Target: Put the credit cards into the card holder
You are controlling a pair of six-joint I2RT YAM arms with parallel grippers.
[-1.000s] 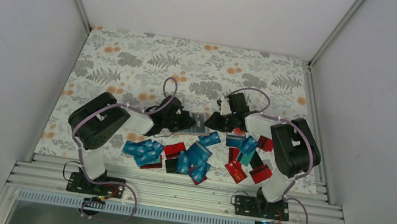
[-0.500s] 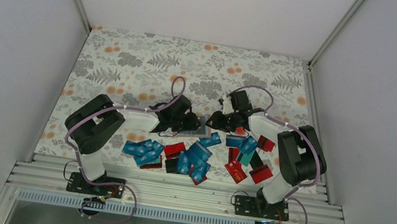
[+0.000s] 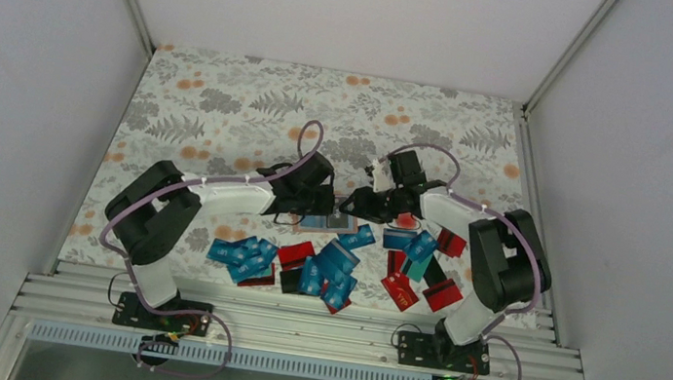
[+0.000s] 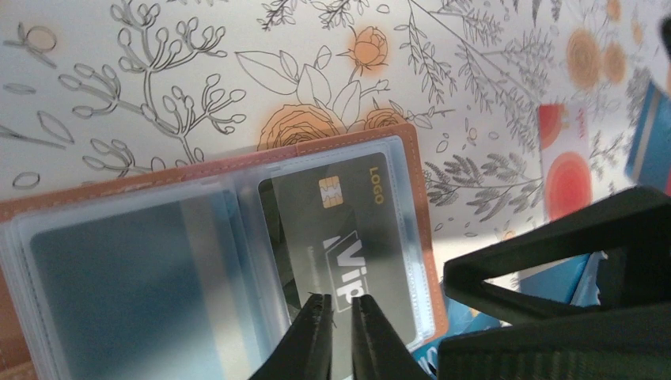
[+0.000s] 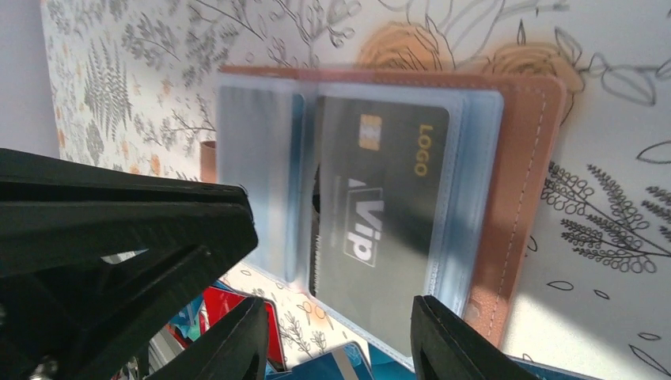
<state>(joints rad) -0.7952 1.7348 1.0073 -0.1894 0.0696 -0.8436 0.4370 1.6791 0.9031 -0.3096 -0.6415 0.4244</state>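
Since a second ago the left arm has raised the left gripper (image 4: 342,321) a little over the open holder.

Its fingers are almost pressed together, tips at the edge of the black plastic "VIP" card (image 4: 356,237), which sits in a clear sleeve of the flat tan-pink leather-like card holder (image 4: 237,162); whether they nip the sleeve I cannot tell. Just right of it, the right gripper (image 5: 340,340) hangs over the same card, fingers spread. Loose blue, teal and red plastic credit cards (image 3: 328,263) lie heaped nearer the bases.
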